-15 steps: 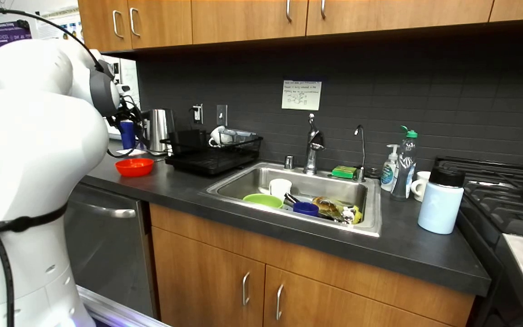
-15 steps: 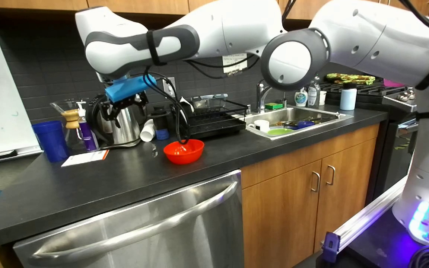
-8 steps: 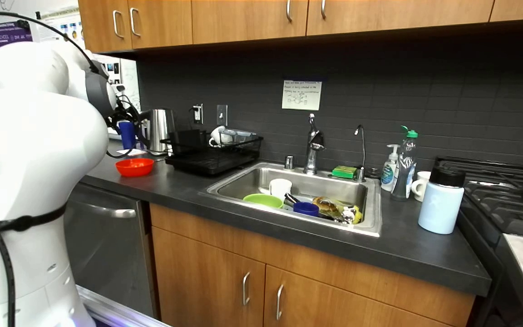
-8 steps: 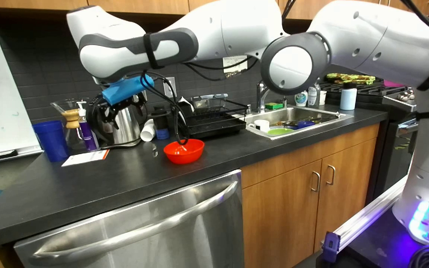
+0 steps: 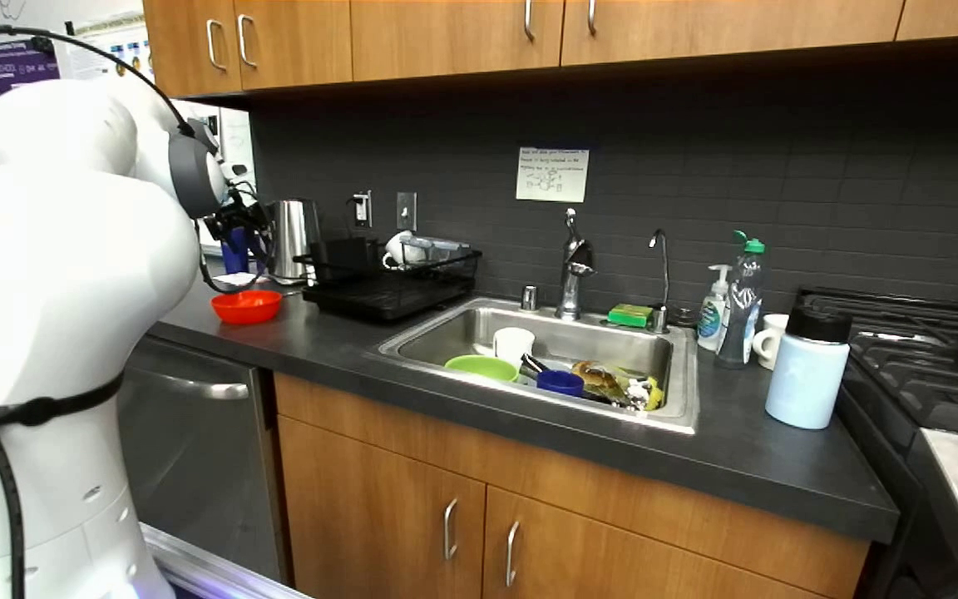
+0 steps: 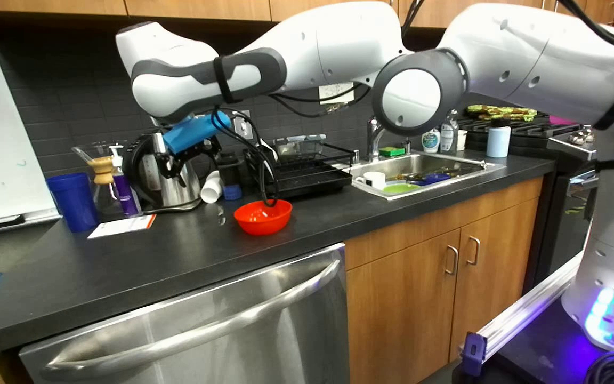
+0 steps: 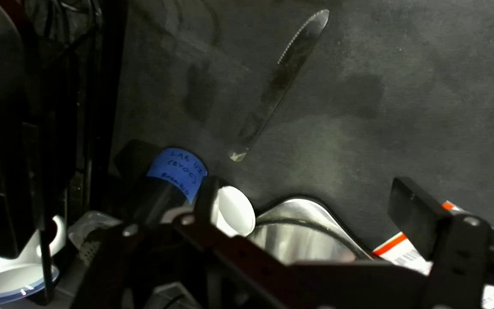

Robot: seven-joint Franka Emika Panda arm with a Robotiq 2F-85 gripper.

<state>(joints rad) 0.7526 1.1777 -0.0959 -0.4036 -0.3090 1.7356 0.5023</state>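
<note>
A white-and-grey robot arm (image 6: 339, 45) extends over a dark grey kitchen tabletop (image 6: 126, 266), its black two-fingered pincer (image 7: 309, 206) released, the jaws spread wide apart. In the wrist view, a serrated silver metal knife (image 7: 278, 88) lies flat on the tabletop, its plain end near a white cylindrical cup (image 7: 235, 211) tipped on its side and a black cylindrical container (image 7: 161, 193) wearing a hand-lettered blue label (image 7: 180, 171). In an exterior view, the knife sits just beside a shallow round red bowl (image 6: 263, 224); a loop of black cable (image 6: 270, 204) hangs across the bowl, contact unclear.

The pincer hangs in front of a shiny steel kettle (image 6: 187, 194), hiding part of it; whether they touch cannot be told. A black wire dish rack (image 6: 307, 178) flanks the knife on one side; a white card (image 6: 122, 226) edged in orange lies on the other. Behind the card stand a tall blue plastic tumbler (image 6: 74, 202), a purple pump bottle (image 6: 127, 194) and a wood-collared glass carafe (image 6: 102, 169). Farther along, a stainless-steel sink (image 5: 591, 341) holds a green bowl (image 5: 481, 367), a white mug (image 5: 513, 343) and a blue cup (image 5: 560, 383).
</note>
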